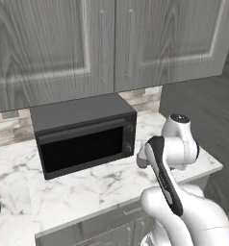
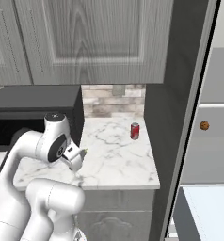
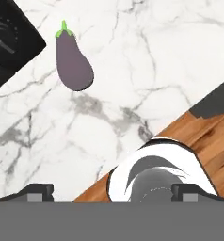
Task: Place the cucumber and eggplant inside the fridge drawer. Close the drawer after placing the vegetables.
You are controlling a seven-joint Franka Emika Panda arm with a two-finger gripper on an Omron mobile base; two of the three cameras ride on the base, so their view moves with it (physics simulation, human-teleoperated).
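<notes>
Looking down from the hand, we see the eggplant (image 3: 74, 62) lying alone on the marble table (image 3: 147, 61), at about eleven o'clock from our fingers (image 3: 113, 192). Its green stalk points toward twelve o'clock, and the corner of the black microwave (image 3: 10, 42) is near it at ten o'clock. Our fingers stand wide apart and hold nothing; their two dark tips show at the bottom corners of the hand view.

From the right base view we see a red soda can (image 2: 135, 131) at two o'clock from the arm, and the fridge drawer (image 2: 210, 212) stands pulled out at about four o'clock, well apart from the table.

We judge that we are partway through, going to the eggplant. What can go wrong: the eggplant is round and plump, so it may roll or slip if the fingers close off its middle. Also the microwave corner is close, and a finger may knock it while we come down.
</notes>
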